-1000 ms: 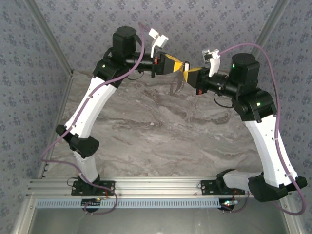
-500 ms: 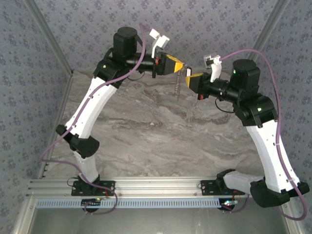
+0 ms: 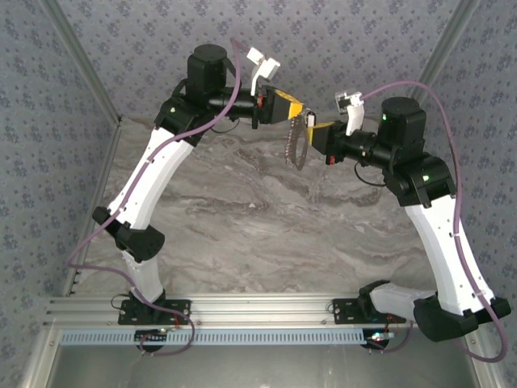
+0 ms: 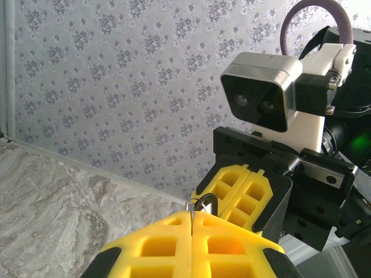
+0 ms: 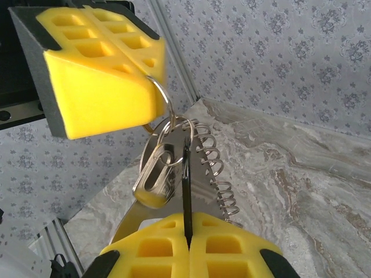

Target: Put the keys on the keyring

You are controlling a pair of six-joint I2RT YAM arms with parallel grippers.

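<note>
Metal is pinched from both sides well above the grey marbled tabletop. The left gripper, its yellow ribbed fingers pressed together, nips the top of the thin grey metal keyring. The keyring hangs in the upper middle of the overhead view, between the two arms. The right gripper sits just beside it, jaws likewise closed, clamped on the slim dark metal key.

To my eye the split makes sense. One arm holds the ring steady in the air so it cannot slide about on the table. The other steers the key to it, with the tips nearly touching so the small parts can meet.

In the right wrist view the key runs up the centre of the frame, edge-on, a thin black blade rising from the seam between that gripper's own fingers. Its upper end reaches into a cluster of wire loops just under the left gripper's tip at upper left. Whether it is already threaded I cannot tell.

The keyring itself is bright wire, with a round loop at the pinch and a coiled, chain-like length trailing down to the right. A stubby silver clip with a pale yellowish end dangles beside the key.
</note>
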